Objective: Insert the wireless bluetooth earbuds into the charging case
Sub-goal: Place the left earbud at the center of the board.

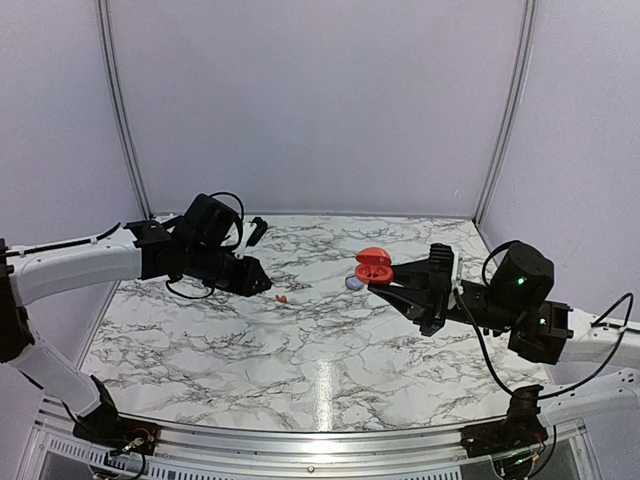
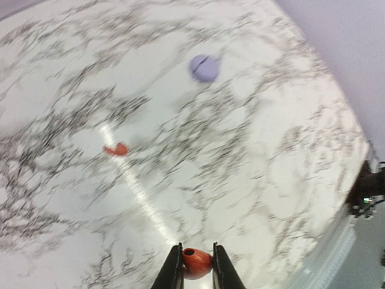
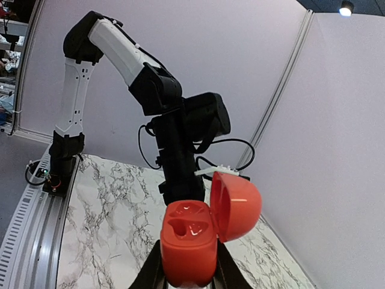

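Between the fingers of my shut left gripper sits one red earbud, held above the marble table. It hovers at the left middle in the top view, left gripper. A second red earbud lies loose on the table just right of that gripper, earbud. My right gripper is shut on the red charging case, held up off the table with its lid swung open and both sockets empty. The case is right of centre in the top view.
A lavender round case lies on the marble table just left of the right gripper, lavender case. The left arm faces the right wrist camera. Pale walls close the back and sides.
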